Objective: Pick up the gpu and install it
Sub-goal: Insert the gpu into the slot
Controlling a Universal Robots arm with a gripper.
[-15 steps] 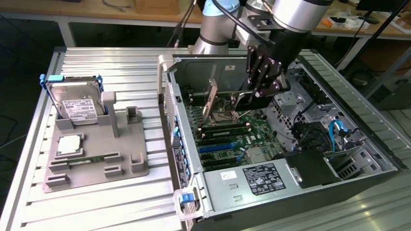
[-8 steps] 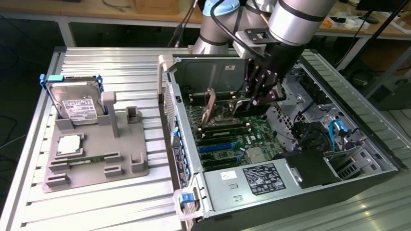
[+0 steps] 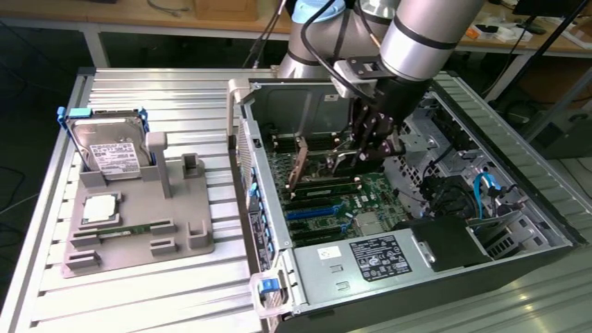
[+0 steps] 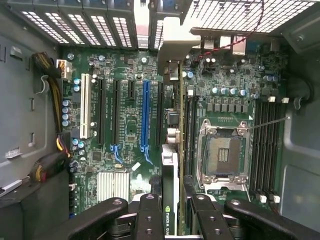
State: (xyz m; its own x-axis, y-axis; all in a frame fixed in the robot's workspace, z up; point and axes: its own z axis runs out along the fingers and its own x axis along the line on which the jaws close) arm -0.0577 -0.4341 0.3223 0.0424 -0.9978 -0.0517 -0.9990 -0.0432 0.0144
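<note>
Wrist view, looking down into an open computer case: the gpu [image 4: 170,172] is a thin dark card seen edge-on, with a green logo on its upper edge, standing upright over the motherboard [image 4: 125,130]; my gripper [image 4: 172,205] is clamped on it, with black fingers [image 4: 149,215] pressed against both faces. The card lies between the long blue slot [image 4: 145,112] and the empty processor socket [image 4: 221,152]; its far end reaches toward a pale metal bracket [image 4: 175,42] by the rear grille; I cannot tell whether its lower edge is in a slot or just above one. Beyond the socket run the memory slots [image 4: 267,145]; at the opposite side of the board hang bundled cables [image 4: 50,95]. In the exterior view my arm reaches down into the case [image 3: 296,104]; on the exterior view's left a grey holder [image 3: 138,208] carries a hard drive [image 3: 109,149], well apart from the work.

I judge the main risk to be misalignment; pressing down with the card's edge beside its slot could scrape the board or bend contacts. I hold the card near one end, so the far end may seat unevenly or catch at the bracket. If the card is released unseated, it could tip toward the open socket.
</note>
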